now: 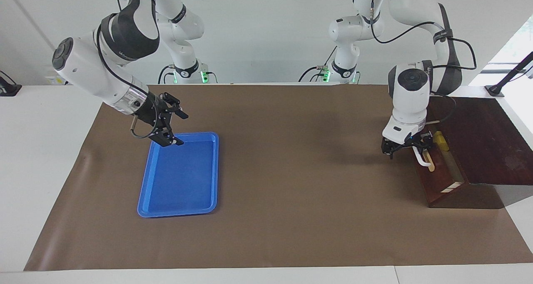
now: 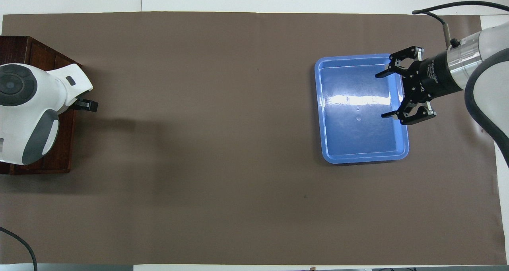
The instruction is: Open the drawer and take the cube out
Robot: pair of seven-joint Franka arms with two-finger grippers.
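Observation:
The drawer (image 1: 435, 184) of the dark wooden box (image 1: 479, 138) is pulled out a little, and a strip of its pale interior shows. The yellow cube (image 1: 439, 140) lies in it at the end nearer to the robots. My left gripper (image 1: 407, 147) is at the nearer end of the white bar handle (image 1: 424, 159), in front of the drawer. In the overhead view my left wrist covers the drawer and the cube, and only a black tip of the left gripper (image 2: 86, 104) shows. My right gripper (image 1: 177, 128) is open and empty over the blue tray's edge (image 2: 382, 95).
The flat blue tray (image 1: 145, 200) lies empty toward the right arm's end of the table and shows in the overhead view too (image 2: 324, 144). A brown mat (image 1: 291, 171) covers the table. The box (image 2: 39, 52) stands at the left arm's end.

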